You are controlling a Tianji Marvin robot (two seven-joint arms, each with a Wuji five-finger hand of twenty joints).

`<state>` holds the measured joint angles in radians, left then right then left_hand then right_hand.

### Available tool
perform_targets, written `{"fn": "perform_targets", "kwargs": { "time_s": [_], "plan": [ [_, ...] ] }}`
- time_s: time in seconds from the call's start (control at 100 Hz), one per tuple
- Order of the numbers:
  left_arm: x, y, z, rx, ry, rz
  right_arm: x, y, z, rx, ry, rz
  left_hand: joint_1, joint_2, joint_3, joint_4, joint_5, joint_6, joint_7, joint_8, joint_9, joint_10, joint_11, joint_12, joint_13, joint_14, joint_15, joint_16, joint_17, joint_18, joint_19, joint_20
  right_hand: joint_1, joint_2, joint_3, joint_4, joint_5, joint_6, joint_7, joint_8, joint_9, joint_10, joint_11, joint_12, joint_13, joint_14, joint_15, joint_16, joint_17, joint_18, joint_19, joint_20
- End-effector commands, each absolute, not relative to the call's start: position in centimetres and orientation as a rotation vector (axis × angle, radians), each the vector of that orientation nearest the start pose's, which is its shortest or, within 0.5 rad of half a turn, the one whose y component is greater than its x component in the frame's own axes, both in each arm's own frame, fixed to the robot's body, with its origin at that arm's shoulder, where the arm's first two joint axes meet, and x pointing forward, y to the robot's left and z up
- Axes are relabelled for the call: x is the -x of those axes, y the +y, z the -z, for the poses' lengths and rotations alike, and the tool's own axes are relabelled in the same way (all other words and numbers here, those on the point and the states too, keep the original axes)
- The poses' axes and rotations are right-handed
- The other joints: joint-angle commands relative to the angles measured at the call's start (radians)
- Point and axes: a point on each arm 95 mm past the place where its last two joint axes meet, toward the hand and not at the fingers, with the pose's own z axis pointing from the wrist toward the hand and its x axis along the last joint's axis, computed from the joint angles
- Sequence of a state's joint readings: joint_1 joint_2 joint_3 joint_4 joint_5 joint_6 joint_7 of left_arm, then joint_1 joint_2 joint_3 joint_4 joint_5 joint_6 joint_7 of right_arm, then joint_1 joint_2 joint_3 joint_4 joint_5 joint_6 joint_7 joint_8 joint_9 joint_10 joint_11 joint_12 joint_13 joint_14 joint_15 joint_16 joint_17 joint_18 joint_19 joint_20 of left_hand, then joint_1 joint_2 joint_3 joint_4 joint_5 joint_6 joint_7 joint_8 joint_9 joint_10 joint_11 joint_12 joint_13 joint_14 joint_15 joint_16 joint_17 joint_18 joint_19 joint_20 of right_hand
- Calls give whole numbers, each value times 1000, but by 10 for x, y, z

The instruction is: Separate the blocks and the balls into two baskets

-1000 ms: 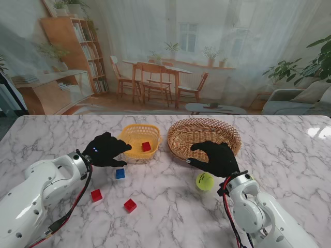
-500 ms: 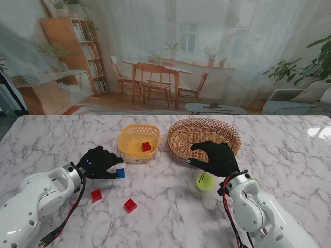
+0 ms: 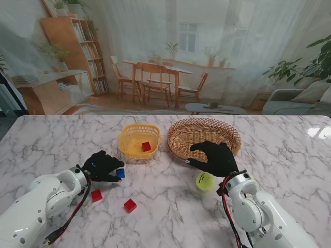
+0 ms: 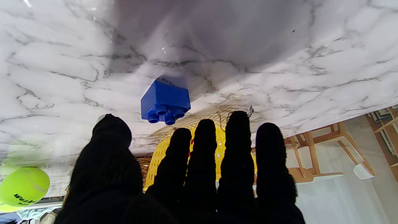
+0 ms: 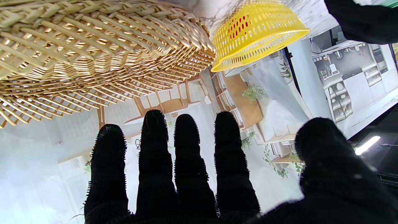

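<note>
My left hand (image 3: 102, 166) hovers open just left of a blue block (image 3: 120, 173) on the marble; in the left wrist view the blue block (image 4: 165, 100) lies just beyond the fingertips (image 4: 205, 130), untouched. Two red blocks (image 3: 96, 195) (image 3: 130, 205) lie nearer to me. A third red block (image 3: 146, 146) sits in the yellow basket (image 3: 126, 142). My right hand (image 3: 214, 158) is open, empty, held by the near rim of the wicker basket (image 3: 227, 135). A tennis ball (image 3: 205, 181) rests on the table just beside that wrist.
The wicker basket (image 5: 77, 46) and the yellow basket (image 5: 258, 28) stand side by side at mid-table. The marble table (image 3: 289, 170) stretches wide on both sides; a room backdrop stands behind its far edge.
My left hand has drawn back from the yellow basket toward me and come down beside the blue block. The right hand and the tennis ball have stayed put.
</note>
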<state>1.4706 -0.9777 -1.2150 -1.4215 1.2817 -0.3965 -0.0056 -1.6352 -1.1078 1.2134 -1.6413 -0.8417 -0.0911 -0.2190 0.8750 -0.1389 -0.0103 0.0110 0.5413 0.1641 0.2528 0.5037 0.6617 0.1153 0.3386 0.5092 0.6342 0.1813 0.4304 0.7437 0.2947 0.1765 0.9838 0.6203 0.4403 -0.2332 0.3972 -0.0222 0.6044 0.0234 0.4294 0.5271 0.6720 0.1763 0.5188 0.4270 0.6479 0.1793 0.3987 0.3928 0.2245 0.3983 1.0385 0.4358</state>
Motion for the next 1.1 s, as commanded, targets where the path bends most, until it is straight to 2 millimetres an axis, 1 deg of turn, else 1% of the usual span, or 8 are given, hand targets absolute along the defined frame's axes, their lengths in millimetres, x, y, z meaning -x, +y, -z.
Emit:
{"fn": "perform_targets", "kwargs": {
  "time_s": [0.0, 0.35, 0.58, 0.75, 0.86, 0.91, 0.99, 1.09],
  "plan": [
    [-416, 50, 358, 808, 2007, 1235, -379, 12, 319, -1244, 1296, -1751, 16, -2, -2, -5, -34, 22, -20, -16, -11, -2, 20, 11, 13, 11, 27, 13, -5, 3, 25, 18, 9, 36, -7, 0, -5, -14, -14, -7, -22, -6, -13, -2, 10, 6, -39, 7, -4, 7, 2, 11],
    [-424, 50, 370, 838, 2025, 1178, -380, 12, 319, -1247, 1297, -1750, 66, -54, 11, 9, -73, 51, -37, -33, -39, -13, 49, 26, 12, -6, 40, 24, 1, -5, 24, 12, 10, 35, -7, 0, -3, -16, -13, -6, -22, -5, -14, -2, 9, 7, -40, 7, -3, 7, 2, 11],
    [-428, 47, 377, 819, 2045, 1157, -380, 11, 319, -1247, 1301, -1747, 101, -80, 29, 22, -56, 30, 81, 49, -16, -35, 102, 52, 36, -15, 70, 47, 22, -13, 41, 12, 13, 37, -7, 0, 3, -16, -11, -6, -20, -5, -14, -2, 10, 7, -39, 7, -4, 7, 2, 10],
    [-431, 45, 380, 808, 2046, 1153, -381, 12, 319, -1241, 1307, -1751, 146, -88, 62, 33, -93, 2, 231, 158, -1, -65, 174, 109, 57, -33, 123, 92, 42, -23, 60, 13, 12, 36, -8, 0, 3, -17, -12, -6, -20, -6, -14, -2, 11, 6, -39, 7, -4, 8, 2, 10],
    [-432, 44, 380, 798, 2044, 1161, -381, 12, 320, -1242, 1309, -1751, 187, -120, 96, 30, -105, -22, 310, 261, 42, -80, 162, 285, 78, -42, 153, 123, 57, -24, 81, 18, 12, 37, -8, 0, 3, -17, -12, -6, -20, -6, -14, -2, 11, 6, -39, 7, -4, 8, 2, 10],
    [-432, 44, 381, 795, 2043, 1164, -381, 12, 320, -1242, 1309, -1751, 213, -136, 109, 28, -107, -32, 337, 286, 69, -85, 152, 328, 86, -46, 171, 136, 66, -27, 91, 22, 12, 37, -8, 0, 3, -17, -12, -6, -20, -6, -14, -2, 11, 5, -39, 7, -4, 8, 2, 10],
    [-432, 44, 381, 796, 2043, 1166, -381, 12, 320, -1241, 1310, -1751, 259, -148, 116, 26, -108, -47, 386, 295, 126, -90, 82, 413, 100, -50, 198, 158, 81, -29, 102, 25, 11, 36, -8, 0, 3, -16, -12, -6, -20, -5, -14, -2, 10, 7, -40, 7, -4, 8, 2, 10],
    [-431, 43, 381, 802, 2047, 1167, -382, 12, 320, -1242, 1310, -1751, 291, -147, 117, 28, -99, -62, 427, 293, 177, -98, 40, 462, 123, -54, 211, 166, 100, -26, 111, 26, 12, 37, -7, 0, 3, -17, -12, -6, -19, -6, -14, -2, 10, 7, -39, 7, -4, 8, 1, 10]
  ]
}}
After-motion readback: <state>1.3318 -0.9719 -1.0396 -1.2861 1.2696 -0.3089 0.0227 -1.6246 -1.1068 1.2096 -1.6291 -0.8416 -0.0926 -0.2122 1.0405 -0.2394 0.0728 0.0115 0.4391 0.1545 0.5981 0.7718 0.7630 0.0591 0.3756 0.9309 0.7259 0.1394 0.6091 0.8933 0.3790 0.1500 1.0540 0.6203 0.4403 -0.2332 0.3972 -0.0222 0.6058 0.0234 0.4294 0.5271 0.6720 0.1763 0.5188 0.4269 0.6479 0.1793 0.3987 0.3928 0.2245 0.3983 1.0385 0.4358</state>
